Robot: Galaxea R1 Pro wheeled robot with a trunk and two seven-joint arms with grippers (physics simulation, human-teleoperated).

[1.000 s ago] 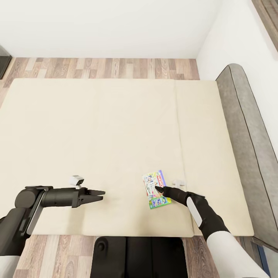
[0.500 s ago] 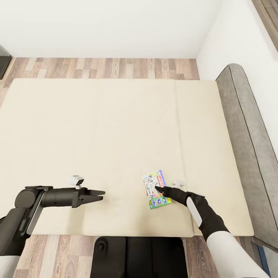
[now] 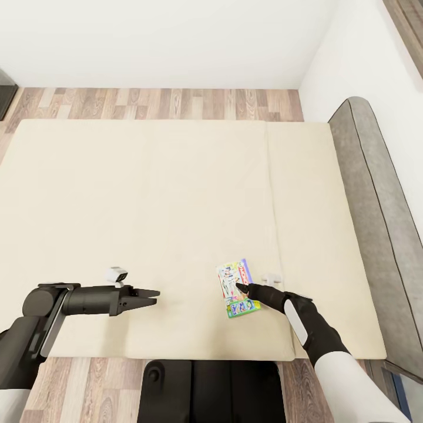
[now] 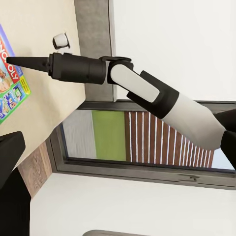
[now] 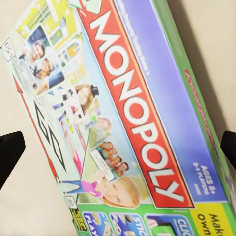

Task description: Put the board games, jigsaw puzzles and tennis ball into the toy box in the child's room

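Observation:
One board game (image 3: 230,275), a white, green and blue Monopoly box, lies flat on the bed (image 3: 147,194) near its front edge, right of centre. My right gripper (image 3: 239,288) hovers just over the box's middle, open. In the right wrist view the box (image 5: 123,113) lies between the two spread black fingertips (image 5: 10,152). My left gripper (image 3: 155,296) hangs over bare mattress to the left, well apart from the box, its fingers spread wide and empty. The left wrist view catches the box's edge (image 4: 10,83) and my right arm (image 4: 132,86).
The grey headboard (image 3: 376,194) runs along the bed's right side against a white wall. Wood-plank floor (image 3: 158,103) lies beyond the far edge of the bed. My dark base (image 3: 211,390) stands at the bed's front edge. A window (image 4: 128,135) appears in the left wrist view.

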